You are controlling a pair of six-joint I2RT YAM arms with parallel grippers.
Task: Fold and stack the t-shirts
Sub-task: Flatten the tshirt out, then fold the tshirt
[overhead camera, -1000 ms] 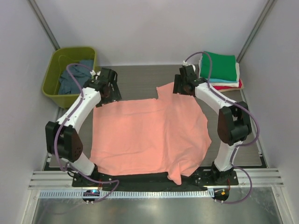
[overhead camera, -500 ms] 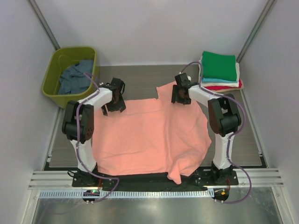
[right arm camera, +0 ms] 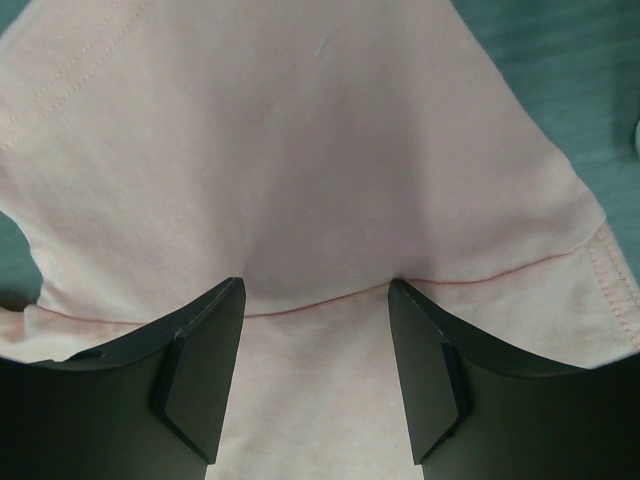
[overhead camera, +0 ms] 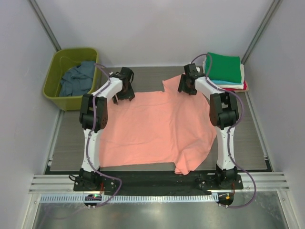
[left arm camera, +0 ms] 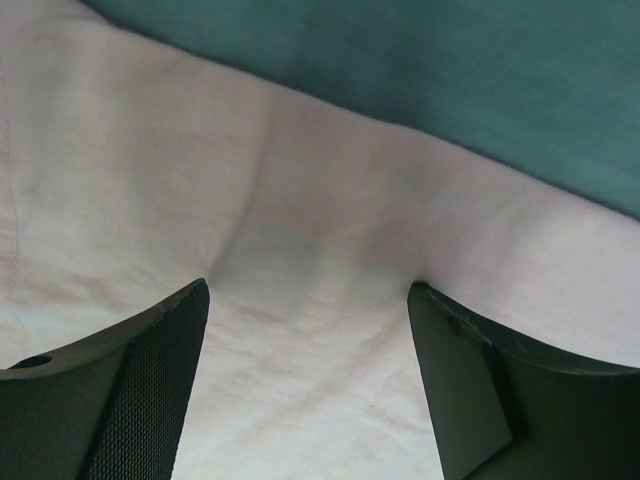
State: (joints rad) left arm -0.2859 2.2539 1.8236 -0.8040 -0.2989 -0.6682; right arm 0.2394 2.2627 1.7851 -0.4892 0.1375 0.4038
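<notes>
A salmon-pink t-shirt (overhead camera: 157, 129) lies spread flat over the middle of the table (overhead camera: 147, 76). Its near hem is bunched into a flap that reaches the dark base rail (overhead camera: 143, 182) between the 2 arms. Both arms reach out over the shirt to its far edge.

The left gripper (overhead camera: 124, 94) sits on the far left corner of the shirt. In its wrist view its 2 fingers (left arm camera: 150, 380) are spread wide apart with their tips down on the cloth. The cloth rises in a soft crease between them, and the shirt's edge and bare table lie just beyond.

The right gripper (overhead camera: 185, 88) sits on the far right corner, by the sleeve that juts toward the back. Its fingers (right arm camera: 200, 370) are also spread. Their tips press on the cloth right at a stitched seam, without pinching it.

At the far right corner of the table, just beyond the right gripper, stands a stack (overhead camera: 228, 76) of folded t-shirts. A green one (overhead camera: 224, 67) is on top, thin cream (overhead camera: 242, 71) and teal (overhead camera: 221, 82) layers lie under it, and a red one (overhead camera: 236, 88) is at the bottom. At the far left, off the table's corner, an olive-green tub (overhead camera: 51, 81) holds a crumpled slate-blue t-shirt (overhead camera: 76, 81).
</notes>
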